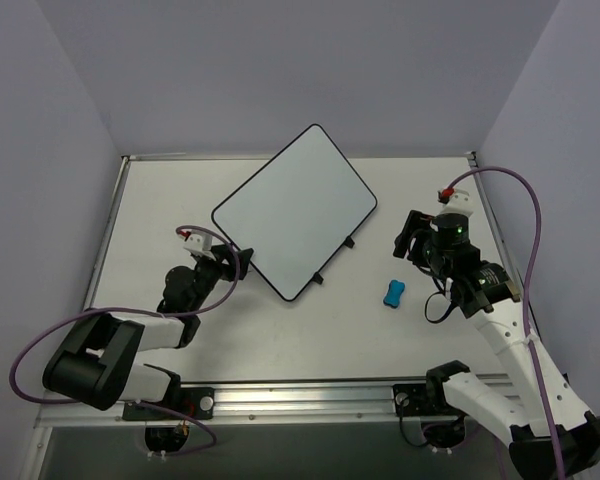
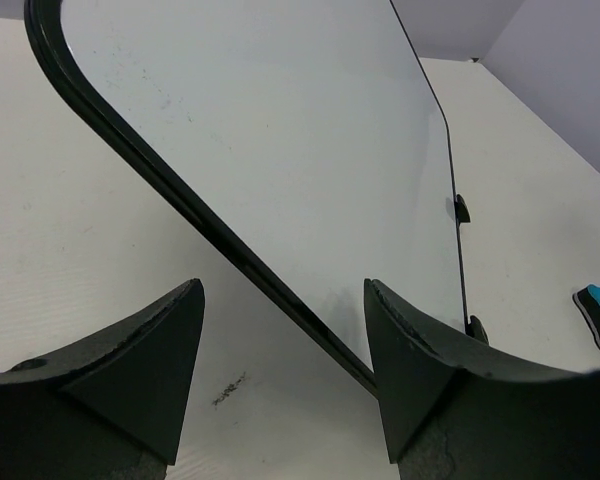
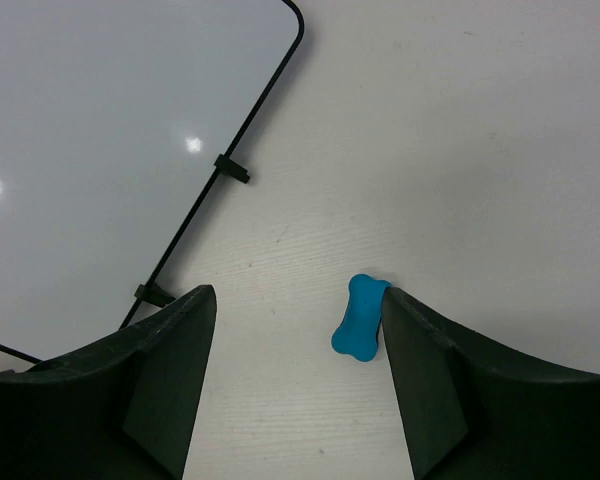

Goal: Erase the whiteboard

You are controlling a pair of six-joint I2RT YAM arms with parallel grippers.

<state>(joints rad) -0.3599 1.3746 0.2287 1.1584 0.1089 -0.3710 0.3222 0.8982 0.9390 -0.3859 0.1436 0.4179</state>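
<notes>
White whiteboard (image 1: 295, 210), black-framed, lies tilted and skewed on table (image 1: 280, 345); blue eraser (image 1: 393, 292) sits right of it, apart. At its near-left edge, left jaws spread; right jaws spread, empty, near eraser.

Top external: high, fixed, looking down and forward, with the whole table (image 1: 310, 340) in frame, far off. Left wrist: low, very close, skimming along the whiteboard (image 2: 280, 150) near its edge. Right wrist: higher, looking steeply down. All three share the whiteboard's clip edge and the blue eraser (image 3: 360, 318).
</notes>
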